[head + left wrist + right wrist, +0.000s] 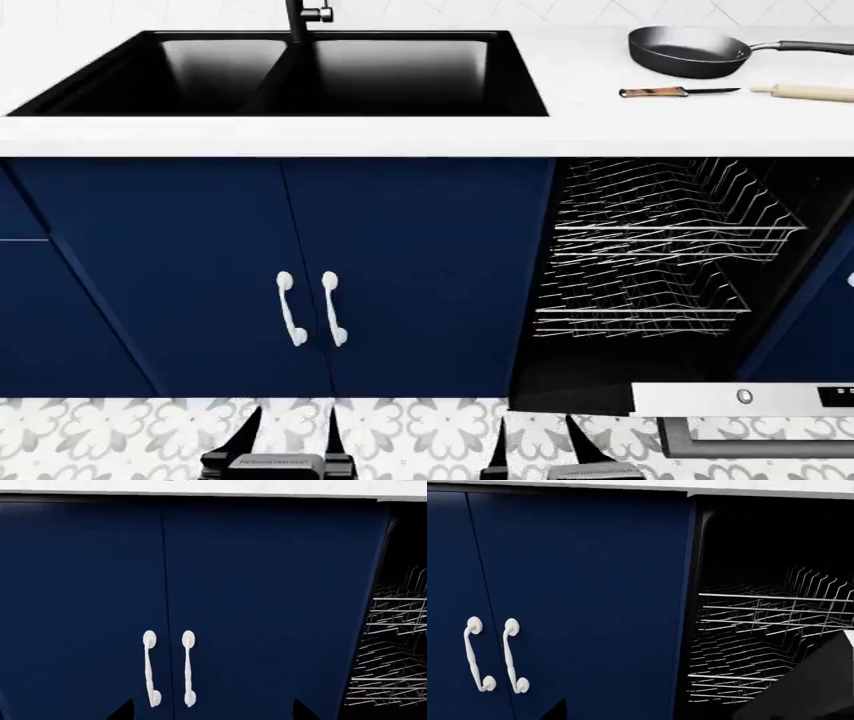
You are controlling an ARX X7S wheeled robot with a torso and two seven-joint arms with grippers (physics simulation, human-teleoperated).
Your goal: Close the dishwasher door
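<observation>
Fingers (254, 430) of both grippers spread, holding nothing, before the navy cabinet doors, left of the lowered dishwasher door (741, 398).

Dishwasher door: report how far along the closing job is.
Nothing is done yet: the dishwasher door hangs fully open, leaving the wire racks exposed. Nothing is in hand: the left gripper and right gripper both sit low, facing the navy cabinet doors, touching nothing. Left: reach the door and swing it up shut.
</observation>
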